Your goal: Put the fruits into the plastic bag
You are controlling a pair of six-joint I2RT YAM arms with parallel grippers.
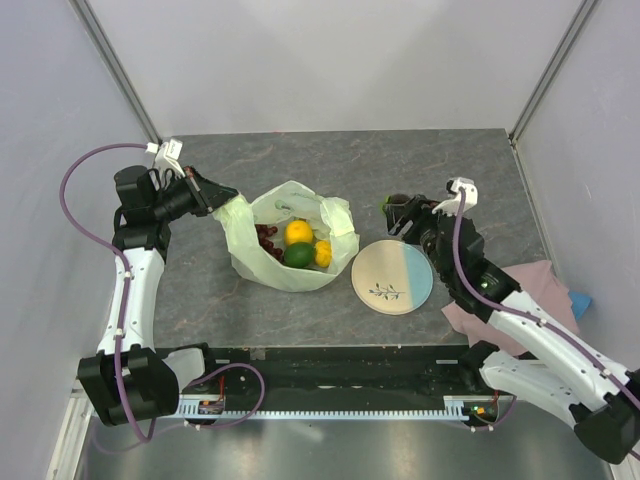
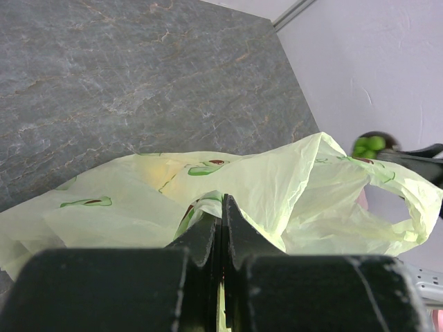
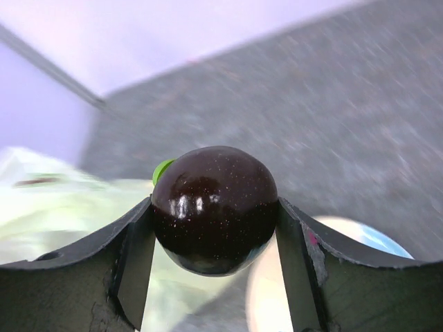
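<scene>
My right gripper [image 3: 214, 225] is grasping the small dark purple-brown fruit [image 3: 213, 204], one finger on each flank at its widest part. It hangs over the counter [image 1: 330, 160] just past the far edge of the plate [image 1: 392, 285], close to the right handle loop of the plastic bag [image 1: 288, 278]. The fruit's skin is glossy and it looks hard, round and light, so I judge it slippery. A hold across the middle like this one is the safest, since any bite higher or lower could squirt it out. A little green tab shows behind it, too small to take hold of.

My left gripper [image 2: 221, 221] is clenched on the bag's left rim, the film pinched flat between the fingers. The bag is thin, limp plastic that I expect would sag shut if let go. Its edge or a handle loop is the place to hold it, not the belly.

Inside the bag lie the grape bunch [image 1: 268, 240], the orange [image 1: 298, 231], a green avocado [image 1: 298, 255] and a yellow fruit [image 1: 323, 252]. All look light and rigid.
</scene>
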